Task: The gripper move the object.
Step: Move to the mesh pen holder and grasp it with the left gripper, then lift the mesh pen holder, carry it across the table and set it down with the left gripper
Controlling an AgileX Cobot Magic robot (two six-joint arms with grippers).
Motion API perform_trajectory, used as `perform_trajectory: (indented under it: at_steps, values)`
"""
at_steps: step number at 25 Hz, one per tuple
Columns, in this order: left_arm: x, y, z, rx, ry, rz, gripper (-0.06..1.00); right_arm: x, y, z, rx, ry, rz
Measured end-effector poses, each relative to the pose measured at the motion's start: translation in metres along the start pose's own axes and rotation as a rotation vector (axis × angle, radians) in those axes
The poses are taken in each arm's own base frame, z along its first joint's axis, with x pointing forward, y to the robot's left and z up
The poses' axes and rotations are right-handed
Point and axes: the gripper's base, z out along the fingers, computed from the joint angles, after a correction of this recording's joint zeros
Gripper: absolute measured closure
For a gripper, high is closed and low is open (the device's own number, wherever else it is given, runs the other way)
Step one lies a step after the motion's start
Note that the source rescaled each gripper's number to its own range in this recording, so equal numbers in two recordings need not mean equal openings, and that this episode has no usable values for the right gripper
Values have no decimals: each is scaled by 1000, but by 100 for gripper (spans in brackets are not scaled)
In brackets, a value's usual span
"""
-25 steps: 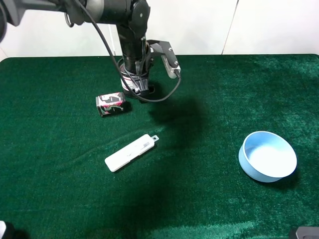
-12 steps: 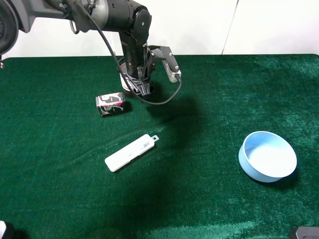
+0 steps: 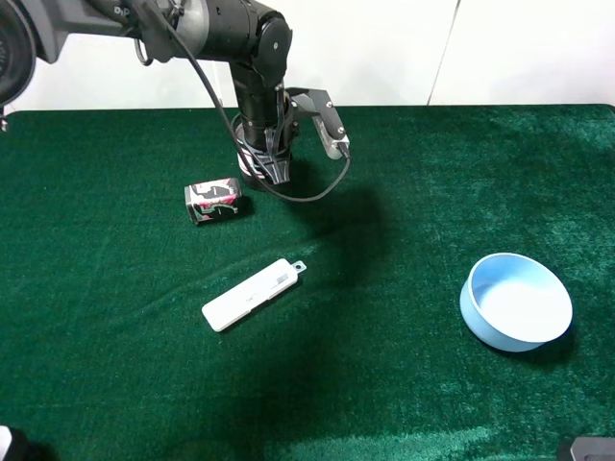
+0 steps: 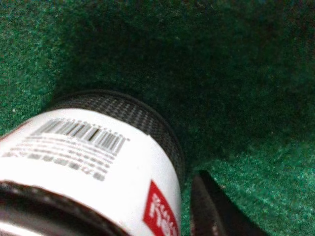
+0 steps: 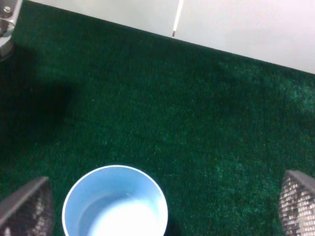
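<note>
The black wire-mesh pen cup (image 3: 246, 154) with its white label stands at the far left-centre of the green table, mostly hidden behind my left gripper (image 3: 261, 165). The left wrist view shows the cup (image 4: 98, 147) up close, with a barcode and a red mark on the label and one dark finger (image 4: 209, 211) right beside it. The left gripper appears shut on the cup. My right gripper (image 5: 161, 196) is open and empty above the light blue bowl (image 5: 115, 204), far from the cup.
A small black-pink box (image 3: 213, 200) lies just left of the cup. A white flat stick-shaped device (image 3: 252, 294) lies in the middle. The light blue bowl (image 3: 516, 301) sits at the right. The table's back edge meets a white wall.
The left arm and gripper have shifted slightly down at the pen cup. The box, white device and bowl have not moved.
</note>
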Motion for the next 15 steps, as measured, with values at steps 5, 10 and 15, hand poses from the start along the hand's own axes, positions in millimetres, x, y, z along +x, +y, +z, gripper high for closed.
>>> perform_trajectory:
  at_steps: [5, 10, 15]
  values:
    - [0, 1, -2, -4, 6, 3, 94, 0, 0, 0, 0, 0, 0]
    - [-7, 9, -16, -25, 1, 6, 94, 0, 0, 0, 0, 0, 0]
    - [-15, 17, -38, -39, -7, 1, 94, 0, 0, 0, 0, 0, 0]
